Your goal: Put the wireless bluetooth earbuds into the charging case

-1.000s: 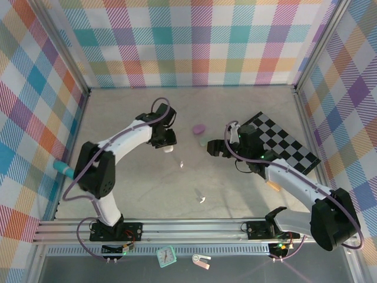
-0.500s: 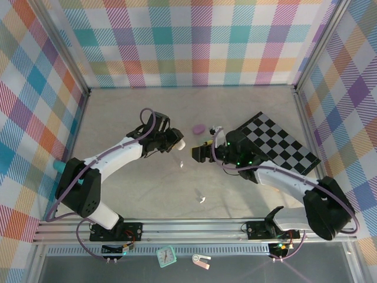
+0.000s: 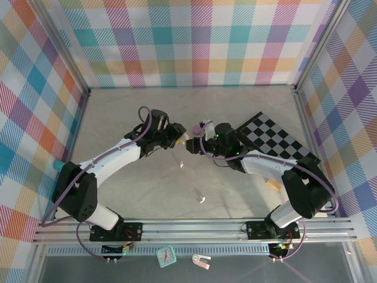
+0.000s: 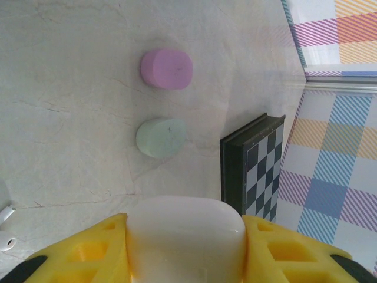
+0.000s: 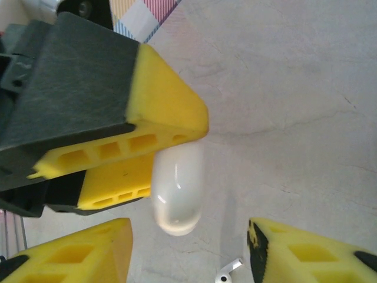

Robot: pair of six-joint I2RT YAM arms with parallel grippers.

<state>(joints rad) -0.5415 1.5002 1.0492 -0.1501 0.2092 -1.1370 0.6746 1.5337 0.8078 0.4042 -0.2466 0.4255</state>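
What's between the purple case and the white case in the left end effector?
The mint green case, in the left wrist view.

Top camera looks down over the whole table (image 3: 147, 188); both close wrist cameras share the white case (image 4: 185, 236)

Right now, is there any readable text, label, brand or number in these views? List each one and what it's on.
None legible.
Plain, no markings seen: white case, pink case, mint case.
Squares only, no letters or numbers: checkered board.
Too small to read: dial of the teal clock below the rail.
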